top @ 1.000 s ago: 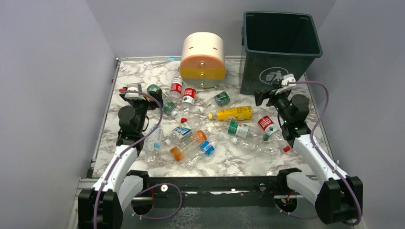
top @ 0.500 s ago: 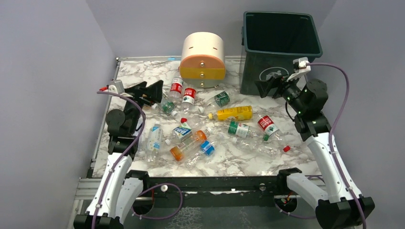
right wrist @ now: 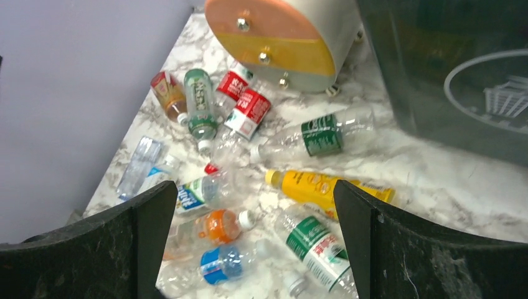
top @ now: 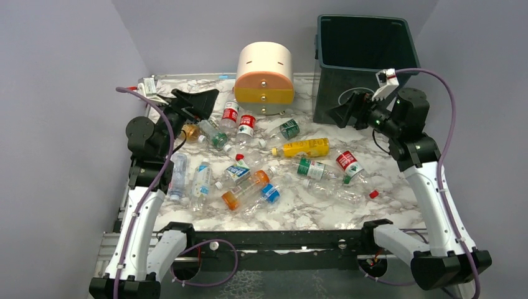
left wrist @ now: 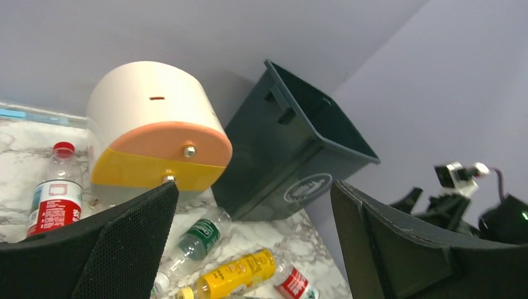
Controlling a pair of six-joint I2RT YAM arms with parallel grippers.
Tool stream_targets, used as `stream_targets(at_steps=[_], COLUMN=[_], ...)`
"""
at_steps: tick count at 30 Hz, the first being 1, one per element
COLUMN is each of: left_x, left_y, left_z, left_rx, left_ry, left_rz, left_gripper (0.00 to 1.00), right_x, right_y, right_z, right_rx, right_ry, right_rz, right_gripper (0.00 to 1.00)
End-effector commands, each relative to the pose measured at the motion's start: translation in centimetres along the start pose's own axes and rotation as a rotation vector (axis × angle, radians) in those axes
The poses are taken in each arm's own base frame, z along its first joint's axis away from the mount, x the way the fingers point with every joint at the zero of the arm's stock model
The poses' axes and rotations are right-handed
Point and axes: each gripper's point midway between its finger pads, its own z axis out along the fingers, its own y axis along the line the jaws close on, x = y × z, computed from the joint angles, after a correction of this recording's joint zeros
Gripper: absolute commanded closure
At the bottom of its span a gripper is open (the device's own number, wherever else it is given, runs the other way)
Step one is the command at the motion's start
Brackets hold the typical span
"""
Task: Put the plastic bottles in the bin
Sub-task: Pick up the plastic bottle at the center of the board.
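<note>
Hovering above the marble table (top: 299,210), both arms are noted with empty grippers. The left gripper (top: 198,104) is held up to the left of the cream-and-orange drawer unit (top: 264,75); its jaws are spread as wide as they go and nothing is gripped. The right gripper (top: 341,116) is held to the right of the drawer unit, close before the bin (top: 325,81); its jaws are likewise spread wide and nothing is gripped.

The bin, dark green, is seen upright just to the right of the drawer unit. Its inside is too dark to be read.

The plastic bottles (top: 314,168) are all found lying on the table in front of the drawer unit. Two red-labelled bottles (top: 230,115) are lying just before its yellow front, slightly to its left. A green-labelled bottle (top: 288,129) is seen in front of it to the right, with the yellow bottle (top: 305,148) just beyond that. The orange bottle (top: 231,199) lies well in front of the drawer unit, beside a blue-labelled bottle (top: 269,193). Two clear bottles (top: 200,180) are seen well to its front left.
</note>
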Motion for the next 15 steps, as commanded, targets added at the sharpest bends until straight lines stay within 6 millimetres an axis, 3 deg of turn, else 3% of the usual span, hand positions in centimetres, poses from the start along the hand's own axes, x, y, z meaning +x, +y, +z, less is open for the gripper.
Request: stream_targets(at_steps=[1, 4, 7, 11, 15], left_x=[1.9, 4.0, 6.3, 8.9, 9.6], left_y=[-2.8, -3.1, -1.5, -0.8, -0.1], left_z=[-1.3, -1.8, -1.9, -2.4, -2.7], left_rx=[0.124, 0.198, 0.174, 0.209, 0.190], left_ry=[0.160, 0.228, 0.298, 0.383, 0.405], left_rz=[0.068, 0.032, -0.040, -0.088, -0.089], left_gripper=[0.01, 0.01, 0.01, 0.01, 0.01], right_x=[2.8, 4.7, 6.6, 9.3, 11.5], right_y=[0.8, 0.9, 0.9, -1.0, -2.8], right_z=[-0.7, -0.9, -0.9, -1.0, -1.9], right_rx=[-0.002, -0.021, -0.043, 0.045, 0.127], right_ry=[0.151, 0.203, 0.268, 0.329, 0.393], right_rz=[0.133, 0.176, 0.207, 0.231, 0.205], right_gripper=[0.01, 0.01, 0.01, 0.01, 0.01])
